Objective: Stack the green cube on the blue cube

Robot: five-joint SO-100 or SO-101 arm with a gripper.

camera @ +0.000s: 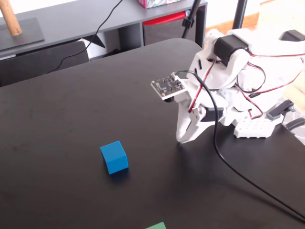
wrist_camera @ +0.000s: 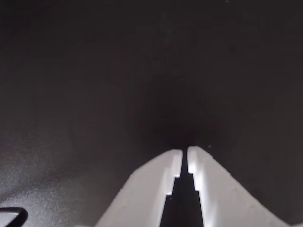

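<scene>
Pincer (camera: 182, 140) stands tip-down on or just above the black table (camera: 71, 119), fingers pressed nearly together with only a thin slit between them, holding nothing; the wrist view confirms it: the two white fingertips (wrist_camera: 176, 158) almost meet over bare dark surface, with no cube between or ahead of them

Taking the blue cube (camera: 114, 157) as landmark in the fixed view: the pincer lies to its right and slightly farther up the picture, clearly apart from it, with open table between; the green cube (camera: 156, 225) lies below and to the right of the blue cube, at the very bottom edge of the picture, only its top corner showing; the two cubes are apart, nothing stacked

Governing relation: the green cube sits below the pincer in the fixed view and a little to its left, farther off than the blue cube is; the pincer is therefore nearer the wrong cube; judgement: the task is at its start, the green cube not yet approached; the coming move calls for the fingers to spread, then the arm to swing toward the bottom edge of the fixed view, passing right of the blue cube so as not to knock it

The green cube's face orientation cannot be told, since most of it is out of frame; a cube has no long axis to favour
</scene>
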